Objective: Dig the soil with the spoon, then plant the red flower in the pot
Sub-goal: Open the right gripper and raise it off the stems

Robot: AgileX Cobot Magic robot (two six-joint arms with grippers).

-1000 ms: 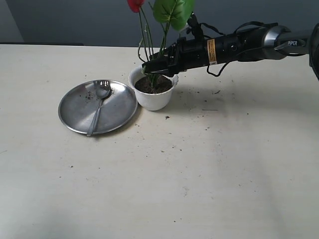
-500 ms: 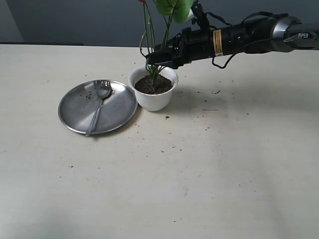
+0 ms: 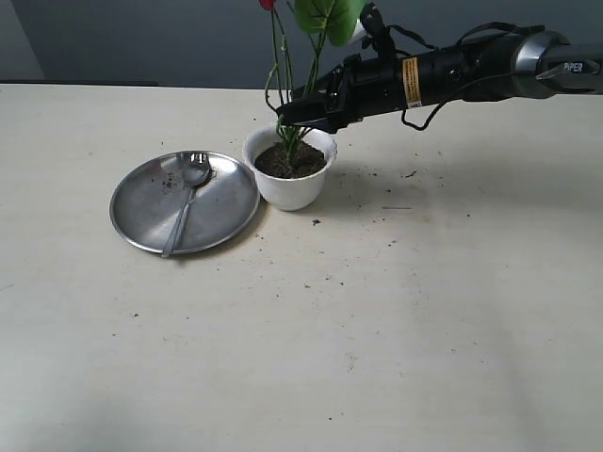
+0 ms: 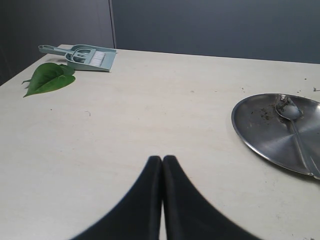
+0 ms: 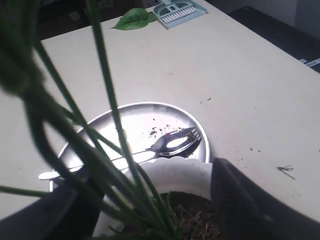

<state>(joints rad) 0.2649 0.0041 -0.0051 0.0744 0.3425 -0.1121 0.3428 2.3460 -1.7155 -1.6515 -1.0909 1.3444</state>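
Note:
The red flower [image 3: 268, 4] stands upright with its green stems [image 3: 287, 132] stuck in the dark soil [image 3: 292, 162] of the white scalloped pot [image 3: 287, 188]. Only a sliver of red shows at the top edge, beside the broad leaf [image 3: 325, 14]. My right gripper [image 3: 294, 115] hangs just above the pot's rim, open, its fingers either side of the stems [image 5: 115, 130] without clamping them. The spoon [image 3: 188, 188] lies on the round steel plate [image 3: 141, 212], left of the pot. My left gripper [image 4: 162, 159] is shut and empty over bare table, left of the plate [image 4: 260, 130].
Soil crumbs dot the table right of and in front of the pot and the plate. A grey-green dustpan with brush [image 4: 87, 56] and a loose green leaf [image 4: 47, 80] lie far to the left.
My right gripper has risen a little above the pot, still open. The flower has straightened, its red head now almost out of the top of the exterior view.

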